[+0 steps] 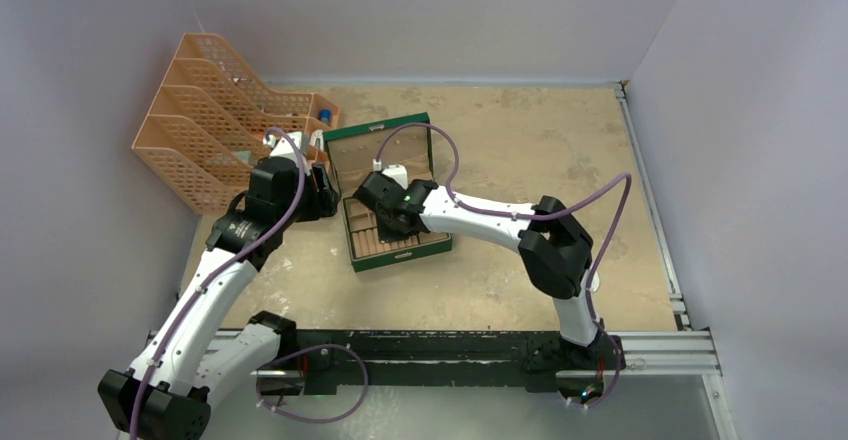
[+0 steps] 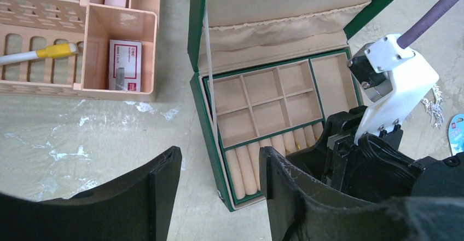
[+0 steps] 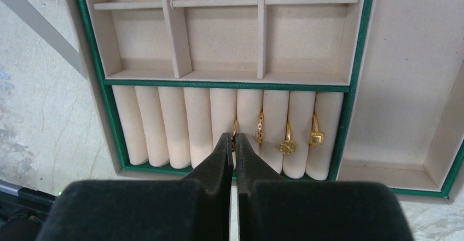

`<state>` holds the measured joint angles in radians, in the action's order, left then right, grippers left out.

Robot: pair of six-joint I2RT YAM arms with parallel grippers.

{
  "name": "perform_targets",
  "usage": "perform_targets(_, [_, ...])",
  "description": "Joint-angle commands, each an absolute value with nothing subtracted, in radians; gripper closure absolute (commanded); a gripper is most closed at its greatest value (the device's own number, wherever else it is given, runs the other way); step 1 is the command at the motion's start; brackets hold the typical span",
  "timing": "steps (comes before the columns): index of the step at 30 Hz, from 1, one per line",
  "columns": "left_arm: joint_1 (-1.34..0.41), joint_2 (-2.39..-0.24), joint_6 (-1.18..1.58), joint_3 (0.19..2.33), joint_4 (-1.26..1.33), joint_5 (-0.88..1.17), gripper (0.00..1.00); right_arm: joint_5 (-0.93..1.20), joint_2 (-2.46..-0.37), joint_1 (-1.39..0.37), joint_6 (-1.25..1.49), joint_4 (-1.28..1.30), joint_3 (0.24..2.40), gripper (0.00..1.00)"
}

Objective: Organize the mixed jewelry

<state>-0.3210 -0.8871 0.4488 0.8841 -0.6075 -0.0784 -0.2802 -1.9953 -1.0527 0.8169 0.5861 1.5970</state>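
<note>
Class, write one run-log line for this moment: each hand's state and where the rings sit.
left hand: open, empty | right hand: shut, tips at fourth ring | three rings: seated in ring rolls | green box: open

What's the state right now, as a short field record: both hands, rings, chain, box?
green box: open, lid up
ring rolls: three gold rings seated in slots
right hand: shut, tips at a fourth ring between rolls; grip unclear
left hand: open, empty, beside the box
silver chain tangle: on the table, outside the box

Open green box (image 1: 372,150), peach mesh organizer (image 1: 200,130), red-white packet (image 2: 125,64)
</note>
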Motion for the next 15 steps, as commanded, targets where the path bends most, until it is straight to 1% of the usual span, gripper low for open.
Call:
perform_targets(1, [-0.314, -0.876, 0.428, 0.879, -0.562, -0.071, 0.46, -0.307, -1.994, -1.051, 0.807, 0.585, 1.627, 1.00])
perform_targets(14, [-0.314, -0.878, 0.428, 0.879, -0.558, -0.069, 0.46, -0.288, -2.006, -1.051, 0.799, 0.562, 1.614, 1.00])
perform_targets(15, [-0.314, -0.877, 0.428, 0.879, -0.557, -0.069, 0.46, -0.289, -2.003, -1.051, 0.799, 0.563, 1.615, 0.96])
